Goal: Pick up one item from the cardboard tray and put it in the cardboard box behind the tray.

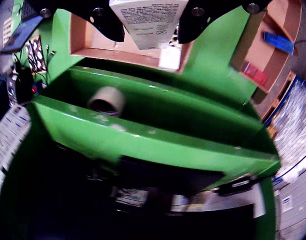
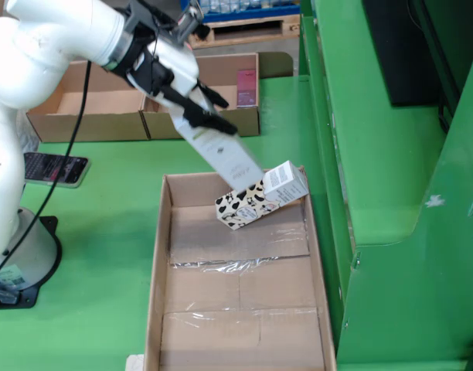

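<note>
In the fixed view, the white arm [image 2: 43, 46] comes in from the nine o'clock side, its base standing on the green floor beside a dark phone [image 2: 55, 168]. Moving right, the gripper [image 2: 202, 112] is closed on a slim white carton [image 2: 221, 151], its black fingers [image 2: 192, 99] clamping the carton's upper end while the rest slants down toward five o'clock, hanging in the air above the far end of the cardboard tray [image 2: 155, 286]. At the carton's lower tip, just beside it though contact cannot be judged, a cow-patterned milk carton [image 2: 256, 199] lies tilted inside the tray against its far wall. At twelve o'clock from the tray, behind the gripper, sit the open cardboard boxes [image 2: 244, 124], one holding a small pink packet [image 2: 246, 83]. In the gripper-mounted view, the same held carton [image 1: 149, 22] fills the twelve o'clock edge between the two black fingers [image 1: 105, 22], printed side facing the camera. Below it, toward seven o'clock, a roll of tape [image 1: 107, 101] rests on a green shelf [image 1: 158, 140], and at two o'clock cardboard shelves [image 1: 273, 45] hold small items.
</note>
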